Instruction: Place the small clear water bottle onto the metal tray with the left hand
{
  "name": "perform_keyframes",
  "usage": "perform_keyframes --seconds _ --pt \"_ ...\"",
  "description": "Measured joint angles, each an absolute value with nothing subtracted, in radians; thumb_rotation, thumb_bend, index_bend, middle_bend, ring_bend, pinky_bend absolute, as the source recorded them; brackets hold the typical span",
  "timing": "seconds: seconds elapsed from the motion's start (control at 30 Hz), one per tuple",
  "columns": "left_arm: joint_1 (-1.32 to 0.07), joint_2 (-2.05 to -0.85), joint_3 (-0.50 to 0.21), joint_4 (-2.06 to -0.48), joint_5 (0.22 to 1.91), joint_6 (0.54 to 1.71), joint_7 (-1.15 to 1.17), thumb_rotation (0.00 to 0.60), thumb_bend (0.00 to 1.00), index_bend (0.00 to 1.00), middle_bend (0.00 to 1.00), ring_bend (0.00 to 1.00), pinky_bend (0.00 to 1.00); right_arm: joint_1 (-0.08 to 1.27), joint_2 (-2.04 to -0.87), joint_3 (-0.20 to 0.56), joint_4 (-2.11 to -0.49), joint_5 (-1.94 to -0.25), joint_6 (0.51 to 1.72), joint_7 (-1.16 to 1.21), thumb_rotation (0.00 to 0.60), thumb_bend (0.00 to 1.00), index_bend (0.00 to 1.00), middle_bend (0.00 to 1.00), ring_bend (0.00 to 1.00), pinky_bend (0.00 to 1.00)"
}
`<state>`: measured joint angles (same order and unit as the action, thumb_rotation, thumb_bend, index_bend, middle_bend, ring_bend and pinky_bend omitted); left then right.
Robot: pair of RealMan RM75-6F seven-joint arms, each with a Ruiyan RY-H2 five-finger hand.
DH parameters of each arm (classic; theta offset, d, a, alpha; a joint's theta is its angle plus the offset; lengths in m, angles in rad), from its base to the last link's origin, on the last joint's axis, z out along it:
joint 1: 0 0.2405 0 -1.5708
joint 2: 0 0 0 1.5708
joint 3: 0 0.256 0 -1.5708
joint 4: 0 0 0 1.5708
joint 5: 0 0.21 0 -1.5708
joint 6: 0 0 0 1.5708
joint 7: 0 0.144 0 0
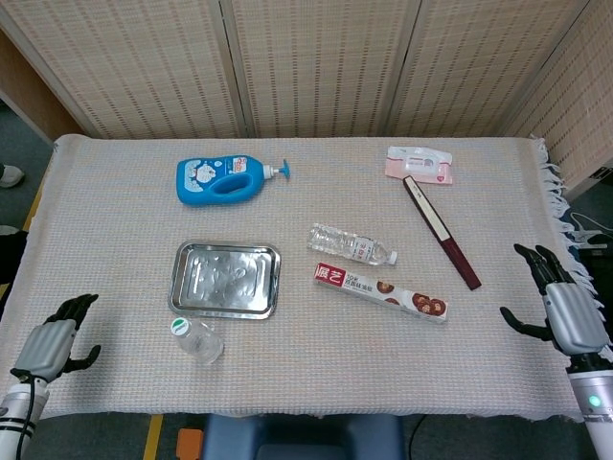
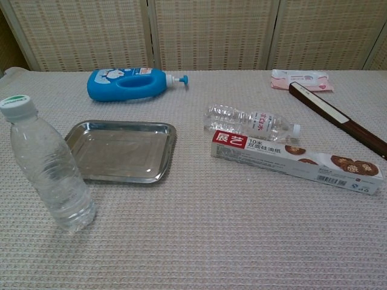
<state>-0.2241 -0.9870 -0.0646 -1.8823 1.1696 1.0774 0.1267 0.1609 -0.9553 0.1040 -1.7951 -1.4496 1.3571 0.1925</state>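
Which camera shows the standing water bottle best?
The chest view. There the standing bottle shows side-on and close, upright near the tray, with its green-and-white cap and ribbed clear body plain. The head view looks down on the same bottle, so little more than the cap and a foreshortened body shows.

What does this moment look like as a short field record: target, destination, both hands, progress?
target: small clear water bottle, upright, green-and-white cap, standing just in front of the tray
destination: metal tray, nothing on it
left hand: near table edge, fingers apart, holding nothing
right hand: at far right edge, fingers spread, holding nothing
progress: bottle not yet grasped
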Motion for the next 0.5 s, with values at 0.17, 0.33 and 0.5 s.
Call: perform_keyframes --seconds 0.17,0.33,0.5 --pt "-0.218 -0.911 -0.069 -1.995 1.176 1.029 -0.075 0.600 0.37 0.00 0.00 0.00 0.16 0.155 -0.939 0.092 -1.795 -1.484 1.366 0.229 0.600 0.19 0.08 0.11 0.00 0.21" --pt "-0.207 -0.934 -0.082 -2.050 1.209 1.036 -0.227 0.600 0.36 0.00 0.00 0.00 0.16 0.151 -0.931 0.085 -1.792 -1.503 1.376 0.253 0.600 0.19 0.08 0.11 0.00 0.21" --pt "-0.199 -1.040 -0.091 -2.053 1.253 1.083 -0.271 0.600 0.36 0.00 0.00 0.00 0.16 0.149 -0.925 0.080 -1.790 -1.516 1.383 0.267 0.600 0.19 0.08 0.11 0.00 0.21"
